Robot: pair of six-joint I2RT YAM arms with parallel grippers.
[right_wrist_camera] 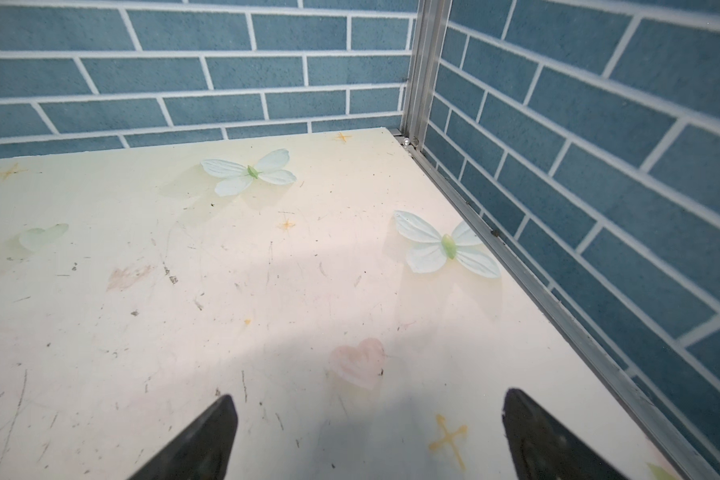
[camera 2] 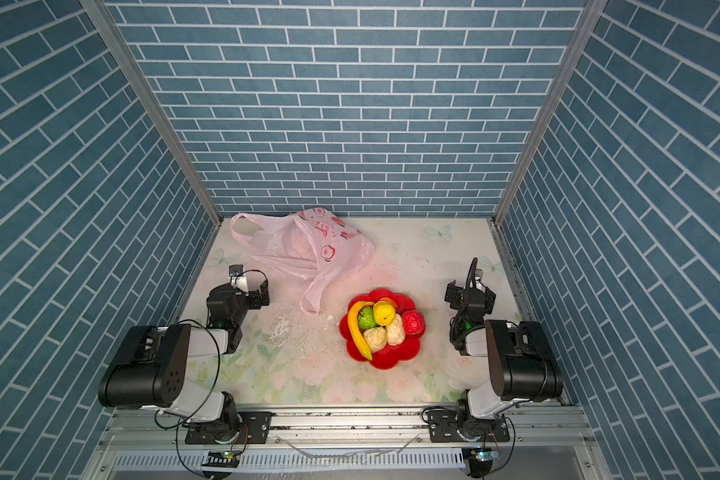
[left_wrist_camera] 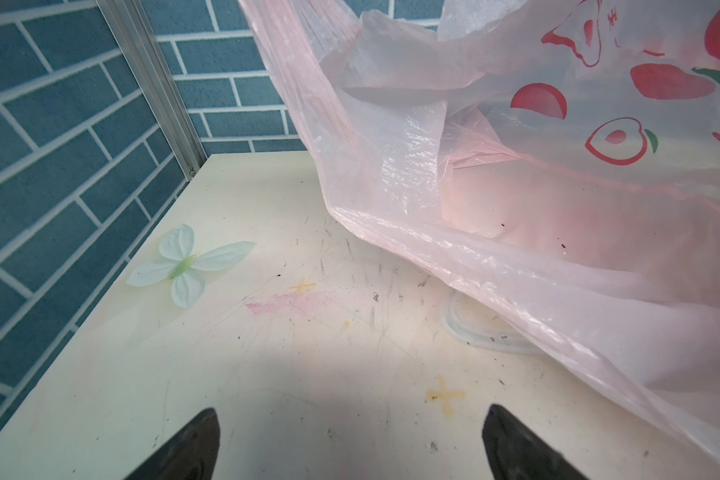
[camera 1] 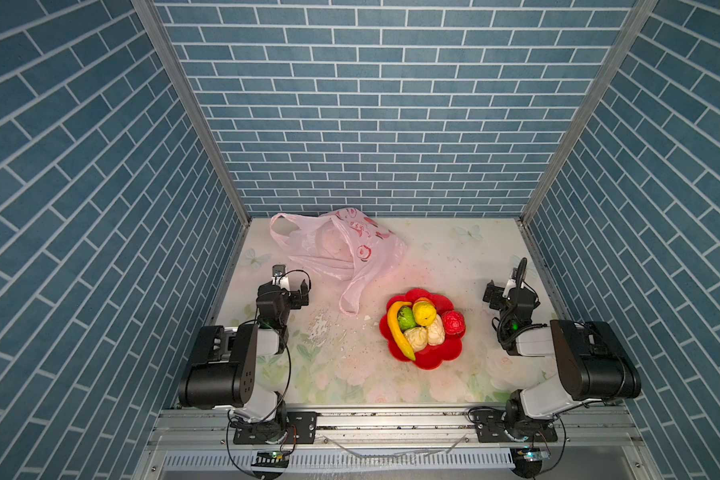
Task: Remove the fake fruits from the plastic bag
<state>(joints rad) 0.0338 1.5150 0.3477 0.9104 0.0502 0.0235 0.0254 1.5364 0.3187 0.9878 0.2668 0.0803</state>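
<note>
Over the table's left and right edges, the left gripper [left_wrist_camera: 350, 419] and right gripper [right_wrist_camera: 368, 403] stand wide apart, holding and touching nothing. The fake fruits [camera 1: 424, 312] sit piled in the red bowl [camera 1: 433, 360], centre-right; the plastic bag [camera 1: 350, 249] lies slumped at the back, left of centre.

Plastic bag [left_wrist_camera: 516, 257]: thin, crinkly, translucent film, glossy. Bowl [camera 1: 441, 357]: glossy red plastic. Table [right_wrist_camera: 184, 332]: smooth, scuffed, printed. Corner posts [right_wrist_camera: 422, 70]: bare metal.

The fake fruits [camera 1: 424, 314] lie heaped in a red bowl [camera 1: 435, 359]: banana, green, yellow, red, two cream. The pale-pink plastic bag [camera 1: 375, 257] lies crumpled behind them, apart.
</note>
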